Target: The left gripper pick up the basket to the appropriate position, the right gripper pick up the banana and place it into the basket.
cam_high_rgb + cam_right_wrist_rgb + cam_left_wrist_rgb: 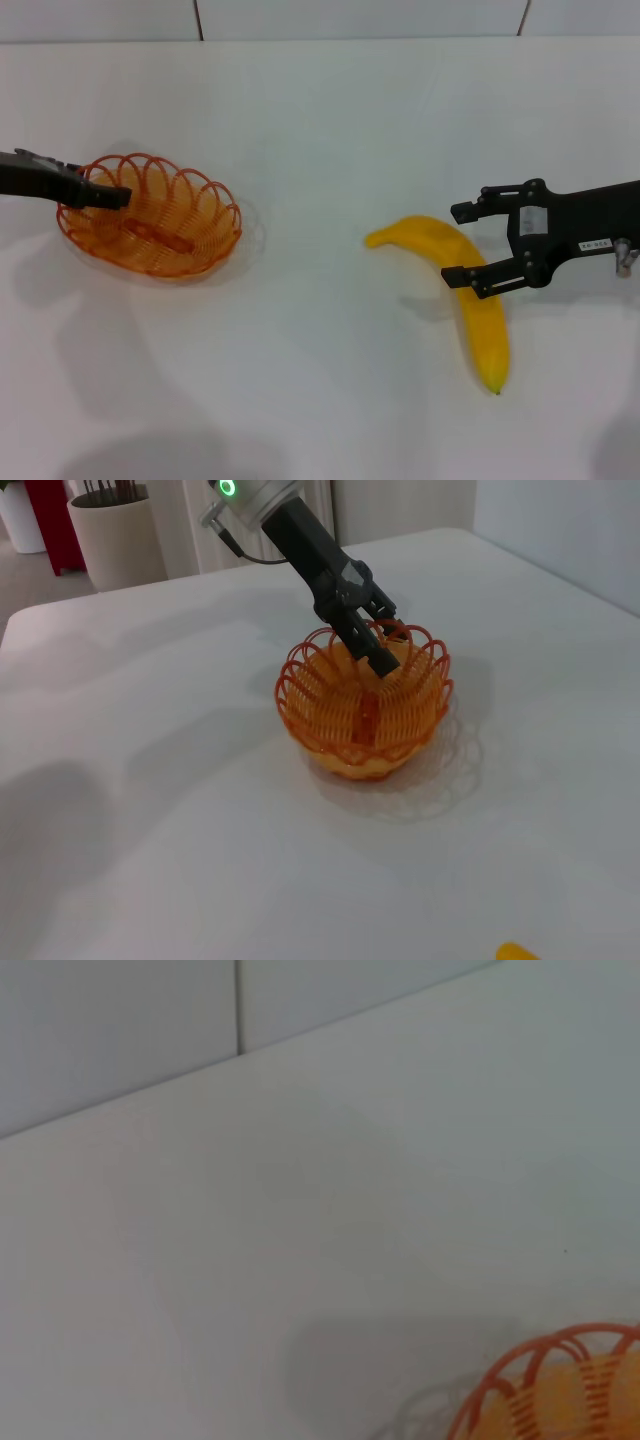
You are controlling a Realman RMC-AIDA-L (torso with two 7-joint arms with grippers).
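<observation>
**Left gripper open at basket's rim, banana below right gripper's spread jaws**

The head view takes in everything: the basket (150, 215) on the white surface (320, 400), the left gripper (110, 195) at the basket's rim on the side away from the banana (465, 300), and the right gripper (462, 245) well apart from the basket, over the banana. Only this view shows the banana whole, curved, its dark tip pointing away from the basket.

The right wrist view gives what the head view hides: the left gripper's jaws open at the basket's scalloped rim (385, 640), one finger inside the wire loops and one outside. A sliver of the banana's yellow end (515, 950) shows at that picture's edge. The left wrist view catches just a corner of the basket's orange loops (560, 1380).

The right gripper's jaws are spread wide and released; the banana's middle lies below them, and they are not closed on it
</observation>
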